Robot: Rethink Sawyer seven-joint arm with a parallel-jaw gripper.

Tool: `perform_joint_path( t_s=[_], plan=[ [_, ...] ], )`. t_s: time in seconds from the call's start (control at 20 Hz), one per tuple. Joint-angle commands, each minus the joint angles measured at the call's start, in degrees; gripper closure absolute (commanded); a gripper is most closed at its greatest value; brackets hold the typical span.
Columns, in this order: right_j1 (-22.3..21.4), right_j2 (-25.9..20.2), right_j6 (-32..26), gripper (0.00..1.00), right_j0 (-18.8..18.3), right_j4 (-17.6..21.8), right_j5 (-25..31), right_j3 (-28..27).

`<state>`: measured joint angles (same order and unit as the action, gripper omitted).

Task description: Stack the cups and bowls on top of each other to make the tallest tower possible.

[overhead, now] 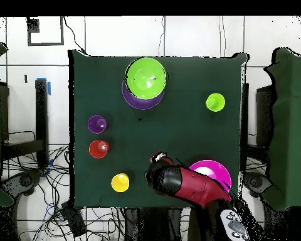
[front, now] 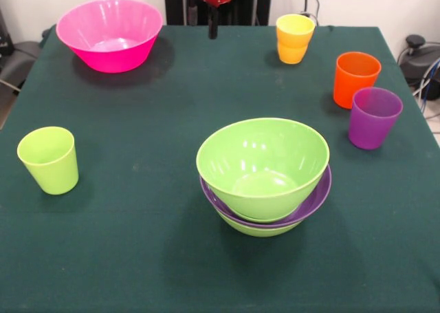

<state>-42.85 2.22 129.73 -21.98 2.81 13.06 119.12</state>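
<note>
While the tower (front: 265,179) — green bowl in purple on green — sits mid-worktop (front: 137,244), you've still the pink bowl (front: 110,34) and four cups to add — gripper (front: 212,24) drawn back, fingers' state I cannot tell.

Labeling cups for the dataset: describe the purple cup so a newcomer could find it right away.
In the front view, start at the stack of bowls near the middle of the green table and look right toward the table's edge. Two cups stand close together there: the purple cup is the nearer one, just in front of the orange cup. It alone is see-through purple.
</note>
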Motion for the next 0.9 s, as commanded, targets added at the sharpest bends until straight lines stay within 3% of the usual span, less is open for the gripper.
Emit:
perform_joint_path(
  t_s=[0.05, 0.55, 0.9],
  plan=[
    [0.0, -7.4, -1.0, 0.0, -0.4, 0.0, 7.8, -6.0],
    [-5.8, -6.8, -2.3, 0.0, 0.0, -0.1, 19.0, -8.9],
    [-6.3, -8.6, -4.8, 0.0, -3.2, 1.0, 21.0, -9.8]
  ],
)
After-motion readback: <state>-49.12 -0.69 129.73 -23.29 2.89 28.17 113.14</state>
